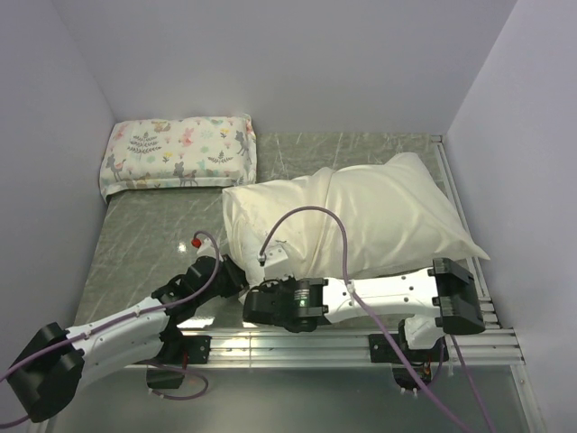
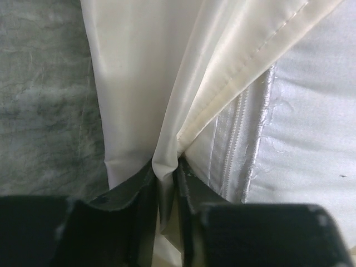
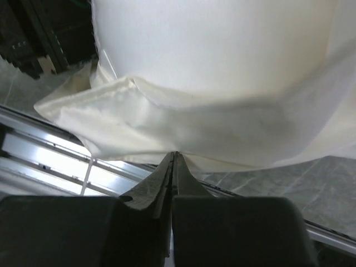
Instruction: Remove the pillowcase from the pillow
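Two pillows are seen on the desk (image 1: pixel 144 234): a floral pillow (image 1: pixel 178 152) far left, the white pillow (image 2: pixel 311 139) centre-right in one cream pillowcase (image 1: pixel 361 216) pinched by the left fingers (image 2: pixel 125 206); the right fingers (image 3: pixel 150 192) are pressed together.

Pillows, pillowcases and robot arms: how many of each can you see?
Plain white pillow: 1
Animal-print pillow: 1
Cream pillowcase: 1
Robot arms: 2
Total: 5
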You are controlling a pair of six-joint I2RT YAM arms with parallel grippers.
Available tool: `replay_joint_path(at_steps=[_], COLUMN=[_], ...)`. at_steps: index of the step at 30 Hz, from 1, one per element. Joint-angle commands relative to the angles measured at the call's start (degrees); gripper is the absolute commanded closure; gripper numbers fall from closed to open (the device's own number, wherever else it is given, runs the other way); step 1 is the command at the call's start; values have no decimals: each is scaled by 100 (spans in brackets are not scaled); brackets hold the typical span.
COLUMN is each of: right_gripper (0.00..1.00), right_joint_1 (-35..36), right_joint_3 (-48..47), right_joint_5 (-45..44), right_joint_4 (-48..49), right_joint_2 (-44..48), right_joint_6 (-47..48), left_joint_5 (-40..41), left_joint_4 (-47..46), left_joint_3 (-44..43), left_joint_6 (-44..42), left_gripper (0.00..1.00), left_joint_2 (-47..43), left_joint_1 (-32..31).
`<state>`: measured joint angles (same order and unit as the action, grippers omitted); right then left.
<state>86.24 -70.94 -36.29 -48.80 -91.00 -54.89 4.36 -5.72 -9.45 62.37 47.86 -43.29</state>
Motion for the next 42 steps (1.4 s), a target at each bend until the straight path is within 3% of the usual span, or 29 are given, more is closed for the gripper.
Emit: replay_joint_path(at_steps=[1, 5, 6, 7, 10, 16, 20, 29, 30, 31, 36, 38, 42], right_gripper=[100, 99, 93, 75, 42, 25, 24, 38, 42, 59, 90, 99, 100], right_joint_1=[112, 226, 297, 358, 622, 842, 684, 675, 658, 666, 649, 640, 649], right_joint_3=[396, 713, 713, 687, 336, -754, -1071, -1089, -1080, -1063, -729, -615, 164], right_joint_5=[122, 71, 0, -61, -430, -835, -950, -1406, -1415, -1416, -1381, -1346, -1100], right_joint_4=[484, 766, 914, 985, 1118, 635, 46, -974, -957, -922, -482, -421, 43], right_joint_2=[398, 609, 680, 750, 734, -371, -919, -1402, -1438, -1447, -1298, -1184, -789], right_joint_6=[-276, -381, -443, -435, -347, -443, -671, -1260, -1269, -1261, -1155, -1199, -1313], left_joint_5=[-58, -76, -76, -76, -93, -120, -120, -128, -128, -137, -137, -129, -93], left_joint_4=[-9, 88, 106, 114, 115, 97, 185, 159, 141, 132, 123, 150, 237], left_joint_3=[-241, -259, -259, -259, -233, -197, -215, -224, -215, -215, -232, -259, -285], left_joint_6=[-120, -164, -164, -164, -164, -128, -128, -129, -120, -120, -120, -137, -172], left_gripper=[74, 73, 73, 73, 73, 73, 73, 73, 73, 73, 73, 73, 72], left_joint_2=[-48, -154, -171, -171, -171, -233, -329, -312, -303, -294, -285, -286, -312], left_joint_1=[-31, -31, -31, -31, -31, -39, -31, -31, -31, -31, -31, -39, -31])
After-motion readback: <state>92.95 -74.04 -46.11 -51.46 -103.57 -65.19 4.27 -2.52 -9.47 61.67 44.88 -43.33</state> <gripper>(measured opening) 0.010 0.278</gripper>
